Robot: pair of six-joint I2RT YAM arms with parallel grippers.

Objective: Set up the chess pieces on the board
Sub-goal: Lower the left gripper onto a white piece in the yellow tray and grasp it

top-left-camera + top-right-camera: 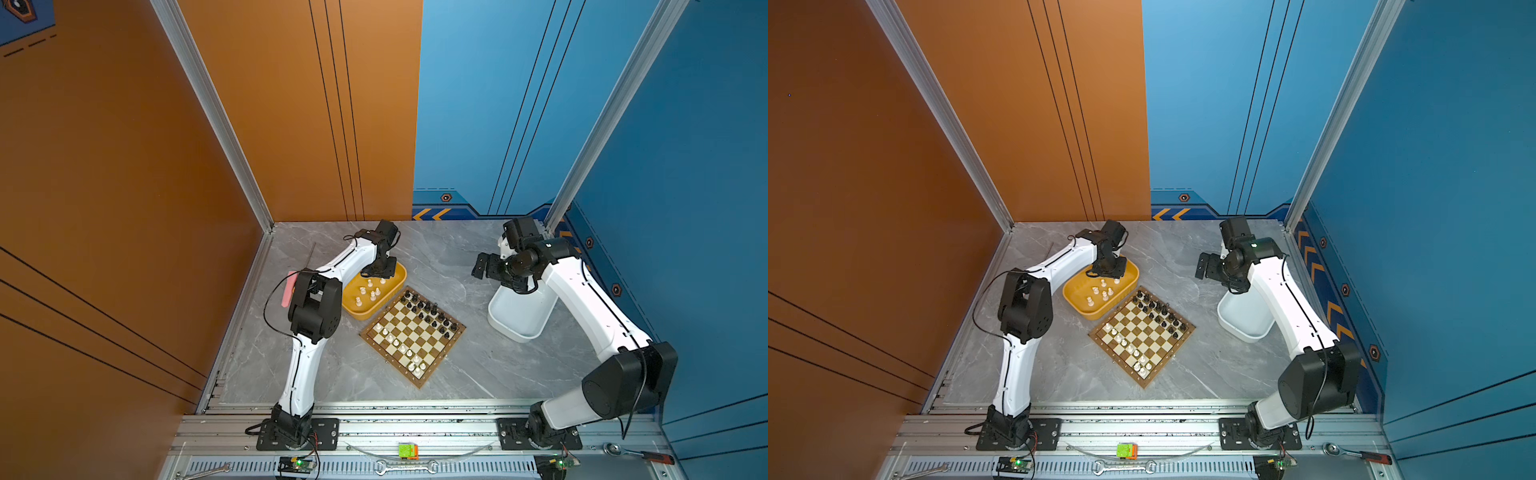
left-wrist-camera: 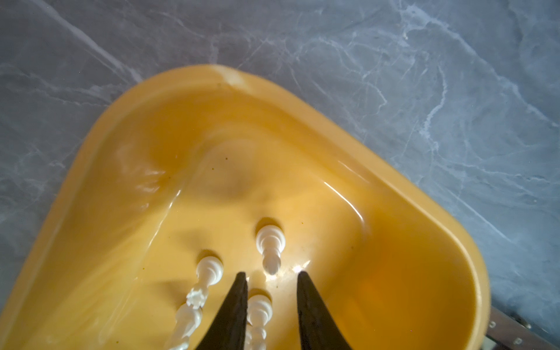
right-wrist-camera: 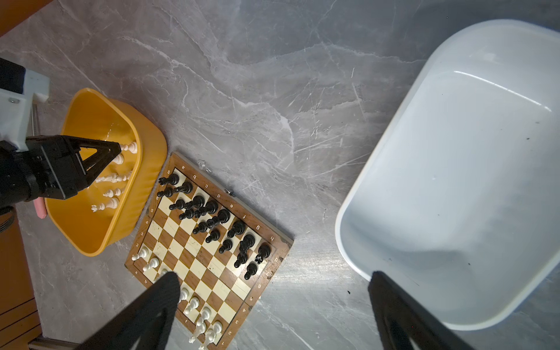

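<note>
Now you're mid-pick: left claw [image 2: 271, 273] straddles a white piece [image 2: 259, 306] in the tray [image 2: 151, 121], low in frame, jaws apart, so you should close, lift and carry it to the board [image 1: 417, 338] at centre; right claw [image 3: 274, 275] gapes empty.

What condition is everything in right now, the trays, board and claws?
Yellow plastic tray: holds several white chess pieces.
White plastic tray: empty.
Wooden chessboard: black pieces in two rows; white side part filled.
Left gripper: open, straddling a white piece.
Right gripper: open, empty.
</note>
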